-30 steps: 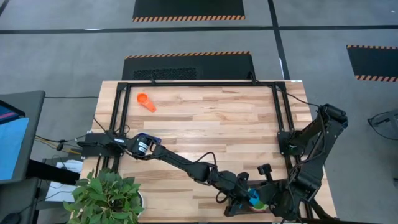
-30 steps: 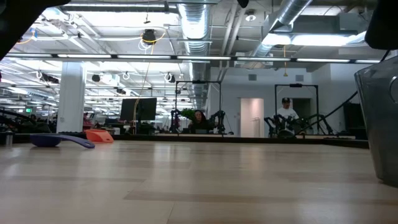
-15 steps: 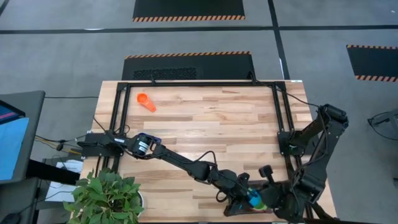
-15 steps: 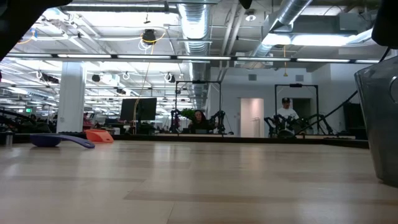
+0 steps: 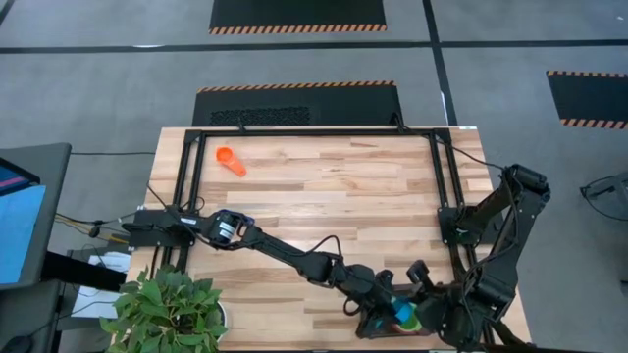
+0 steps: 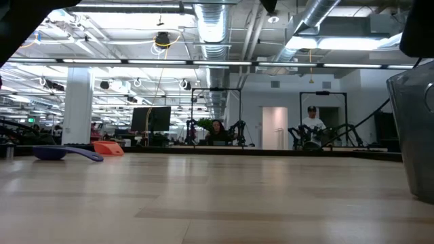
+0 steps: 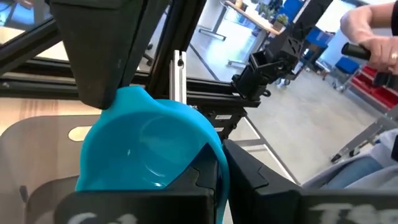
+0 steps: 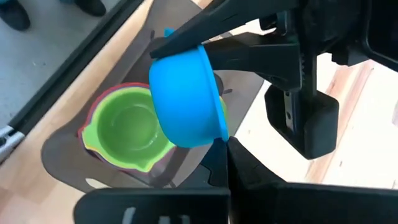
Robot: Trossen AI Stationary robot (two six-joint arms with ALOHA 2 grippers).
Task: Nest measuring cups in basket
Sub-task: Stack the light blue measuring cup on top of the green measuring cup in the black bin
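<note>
While stretched low across the table from the left base, ends with the left gripper (image 5: 390, 309) over the near right corner. Far off to the left of both sets of jaws, well apart from them: orange measuring cup (image 5: 231, 162), lying alone on the wood near the far edge. Also out to the left in the low view, just in front of that orange one: a dark blue measuring cup (image 6: 64, 153), flat on the table with its handle pointing right.

Left jaws clenched on the bright blue measuring cup (image 8: 186, 99), gripping at its rim, bowl tilted and held up off the table. Directly beneath those jaws and the lifted cup: the basket (image 8: 68, 155), dark grey. Inside it sits a nested stack: green measuring cup (image 8: 127, 127) innermost, a yellow rim around it, a red rim outermost. Blue cup apart from the stack, above and slightly to one side of it.

Just right of the blue cup: right gripper (image 5: 420, 316), jaws closed, tips right at the lower edge of the cup's rim. Those tips actually pinch the rim.
</note>
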